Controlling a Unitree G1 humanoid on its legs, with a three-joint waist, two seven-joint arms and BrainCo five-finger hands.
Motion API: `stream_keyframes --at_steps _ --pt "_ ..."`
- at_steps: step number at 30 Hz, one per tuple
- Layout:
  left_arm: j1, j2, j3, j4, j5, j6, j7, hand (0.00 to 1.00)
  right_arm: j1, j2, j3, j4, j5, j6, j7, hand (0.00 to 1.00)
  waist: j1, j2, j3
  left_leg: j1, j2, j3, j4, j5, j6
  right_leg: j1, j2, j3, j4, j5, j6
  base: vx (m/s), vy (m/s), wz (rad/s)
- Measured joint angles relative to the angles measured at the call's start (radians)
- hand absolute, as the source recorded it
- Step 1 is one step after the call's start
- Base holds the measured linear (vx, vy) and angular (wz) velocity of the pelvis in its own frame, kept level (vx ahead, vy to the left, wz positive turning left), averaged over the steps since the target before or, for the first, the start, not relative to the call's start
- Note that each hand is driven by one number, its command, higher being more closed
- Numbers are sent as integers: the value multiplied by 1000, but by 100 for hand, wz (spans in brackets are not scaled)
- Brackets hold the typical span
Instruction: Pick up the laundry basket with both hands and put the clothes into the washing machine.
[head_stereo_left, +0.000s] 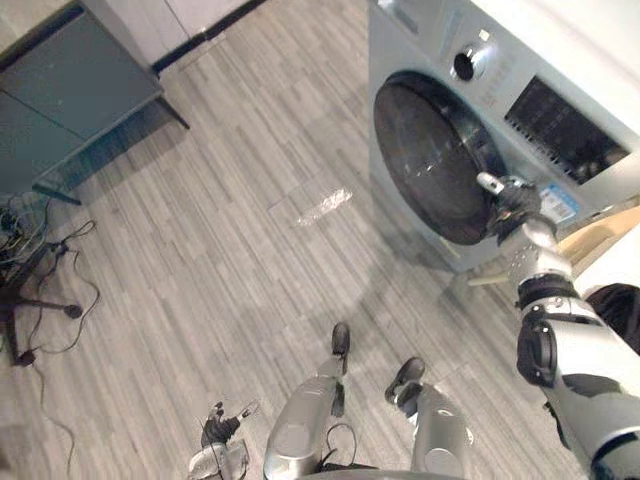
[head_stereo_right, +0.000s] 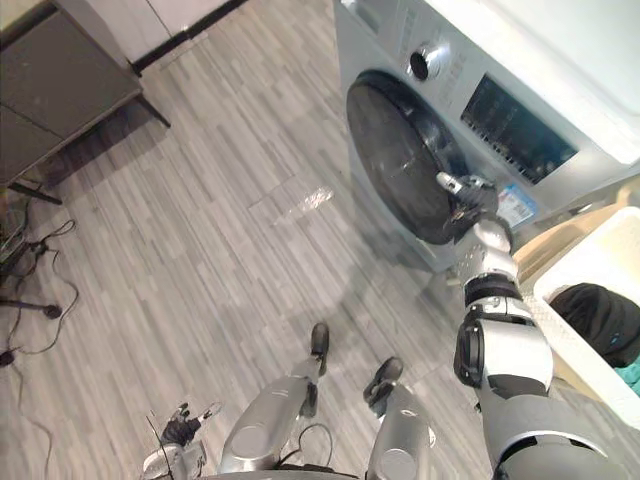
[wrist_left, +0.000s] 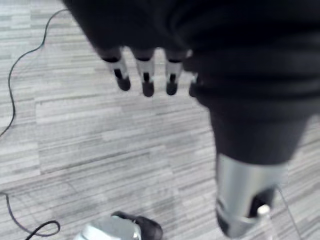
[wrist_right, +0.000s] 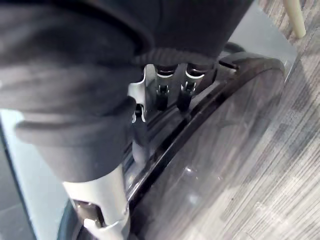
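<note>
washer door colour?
The door is dark smoked glass in a black rim, on the light grey washing machine. Clearest in the left eye view.

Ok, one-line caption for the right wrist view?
Right hand at the rim of the washing machine door, grey plank floor beyond.

Both eye views look down from the head, sharing floor (head_stereo_left: 200, 250) and washer door (head_stereo_left: 430, 160). Close wrist views: left faces floor, right the door.
</note>
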Motion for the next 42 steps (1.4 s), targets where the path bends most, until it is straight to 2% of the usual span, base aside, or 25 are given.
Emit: stream_keyframes --at_steps 1,4,6,8,12,13,17,18,20,21,22,23,26,27,29,31,33,35,36,37,39,40,42 --pt "0 -1 -4 -12 -3 -2 0 0 -10 -16 0 0 1 2 -7 0 -8 5 3 -23 -1 16 0 -2 4 -21 -14 -7 19 -6 3 -170 -8 24" --pt "0 -2 -32 -34 -17 -3 3 0 -67 -50 -1 0 6 14 -23 0 -7 22 14 -70 -4 39 -5 -3 4 -75 -31 -7 40 -7 7 -131 9 14" --pt "-11 -12 -42 -49 -19 -4 11 0 -125 -84 3 -8 24 12 -28 0 9 51 44 -86 -3 71 -23 -4 3 -104 -40 -4 42 0 9 -102 -2 9" --pt "-19 -12 -41 -49 -20 -3 21 0 -128 -90 25 -38 29 -2 -46 0 22 50 62 -100 -2 90 -15 -3 4 -121 -48 -2 52 3 10 -40 -24 -1" --pt "-28 -17 -43 -38 -38 -3 22 0 -61 -40 128 -186 36 -27 -57 0 18 40 80 -104 -5 94 2 15 -4 -119 -57 1 64 9 14 6 -36 1" --pt "-39 -19 -43 -21 -38 -6 22 0 2 -6 190 -295 35 -52 -56 0 18 40 80 -110 1 87 16 39 14 -116 -47 3 62 13 8 49 -63 -11" --pt "-87 -19 -47 17 -38 -12 38 0 176 96 360 -474 10 -108 -43 0 13 25 80 -116 13 61 53 44 22 -89 -24 0 46 19 -1 71 -89 1" --pt "-90 -17 -47 17 -38 -12 38 0 188 115 389 -482 9 -108 -33 0 14 20 79 -116 17 59 61 42 24 -82 -18 -2 41 18 -1 57 -115 8" --pt "-94 -11 -47 18 -38 -12 39 0 226 178 537 -499 29 -103 22 0 16 5 75 -113 29 35 71 36 19 -57 3 -18 22 13 -8 34 -133 23" --pt "-95 -8 -47 18 -37 -11 40 0 265 252 637 -505 43 -98 43 0 20 -1 75 -113 34 7 72 36 18 -39 11 -45 16 1 -12 18 -124 42" --pt "-95 -7 -46 20 -37 -10 41 0 280 285 681 -505 47 -91 59 0 22 -3 75 -112 35 -2 71 36 17 -34 11 -55 18 -8 -12 10 -122 52" --pt "-95 -8 -46 26 -36 -8 42 0 308 343 778 -504 61 -73 96 0 38 -7 74 -111 35 -18 71 35 16 -26 11 -69 25 -19 -15 6 -112 33" --pt "-95 -8 -36 27 -35 0 53 0 348 455 912 -503 76 -51 143 0 69 -12 74 -102 36 -40 70 37 13 -2 13 -96 28 -35 -17 4 -98 34" --pt "-89 -8 -20 27 -30 4 62 0 363 501 943 -504 76 -50 162 0 76 -24 70 -95 36 -49 70 37 12 14 13 -104 27 -38 -16 0 -47 25" --pt "-81 -2 -15 30 -9 12 65 0 379 534 948 -520 74 -56 169 0 72 -49 58 -94 36 -45 70 37 12 14 14 -101 24 -37 -16 -22 -28 4" --pt "-97 1 -19 29 17 18 66 0 417 525 922 -553 65 -60 167 0 62 -75 45 -94 40 -35 70 36 10 8 28 -78 6 -32 -10 -52 1 -19" --pt "-143 14 -35 30 55 24 67 0 485 486 865 -609 46 -63 158 0 37 -103 41 -94 51 -8 71 36 11 2 49 -47 -26 -12 -15 -67 16 -42" --pt "-247 62 -83 39 84 27 82 0 597 434 744 -706 41 -73 142 0 -2 -147 43 -97 69 50 70 35 11 -34 79 30 -62 24 -14 -96 23 -75" --pt "-285 79 -95 46 84 27 86 0 625 422 710 -721 41 -76 139 0 -12 -159 42 -99 73 67 70 34 13 -43 84 46 -68 36 -16 -124 21 -106" --pt "-421 146 -120 86 86 28 97 0 707 386 595 -760 47 -85 130 0 -44 -187 42 -109 91 120 82 27 21 -61 106 95 -102 75 -16 -113 17 -97" --pt "-527 206 -119 124 85 28 105 0 756 370 517 -775 47 -88 120 0 -65 -212 42 -130 108 153 113 10 23 -80 122 128 -128 104 -16 -105 17 -89" --pt "-607 265 -116 155 83 29 107 0 786 359 461 -779 54 -90 111 0 -80 -231 45 -149 124 180 140 -4 27 -93 136 150 -147 120 -15 -109 19 -91" --pt "-808 442 -116 230 78 34 108 0 854 333 330 -784 75 -96 93 0 -128 -280 49 -209 167 225 215 -40 32 -125 172 189 -205 172 -8 -96 20 -95"
